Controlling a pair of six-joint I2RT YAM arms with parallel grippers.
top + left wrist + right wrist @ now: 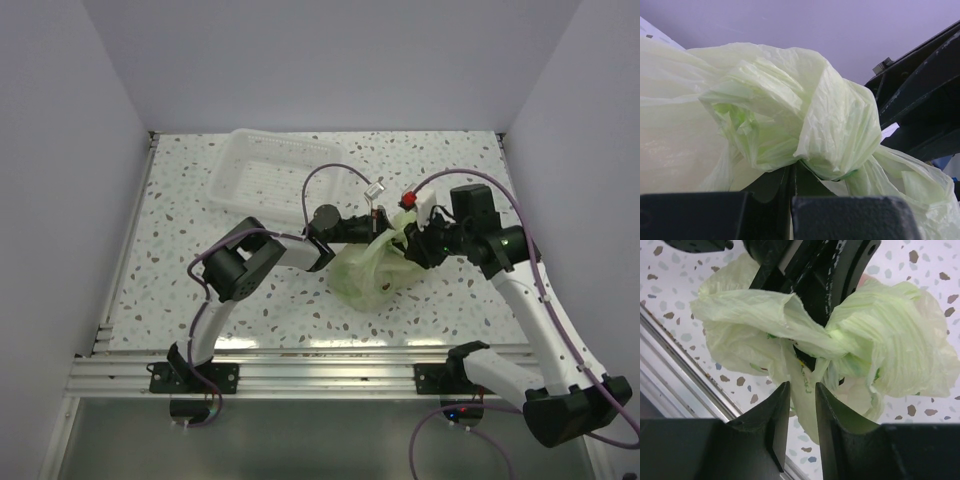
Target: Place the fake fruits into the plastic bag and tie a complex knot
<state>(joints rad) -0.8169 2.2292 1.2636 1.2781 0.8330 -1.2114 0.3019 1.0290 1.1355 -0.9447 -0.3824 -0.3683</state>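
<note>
Where your two arms meet: the plastic bag (368, 272), pale green and crinkled, lies bulging near the middle of the speckled tabletop (460, 160), in front of the clear-white plastic basket (268, 172).
Step in hand: tying, judging by the knot (835, 130), a fat twisted wad of handle film at the bag's neck.
Left end effector (792, 172): its fingers are together, tips right under the knot, and seem to pinch film there.
Right end effector (802, 390): its fingers are part open around a strip of bag film that runs between them below the gathered neck.
Fake fruits: hidden, with only faint colour showing through the film. A small red object (408, 197) just beyond the bag is part of your right wrist, not a fruit left out.
Next move: you may need to draw the ends apart to cinch the knot, shift your grip on the film, or take another wrap; these views don't settle which. Pull gently and evenly, since the thin film could slip or tear and the light bag could drag.
</note>
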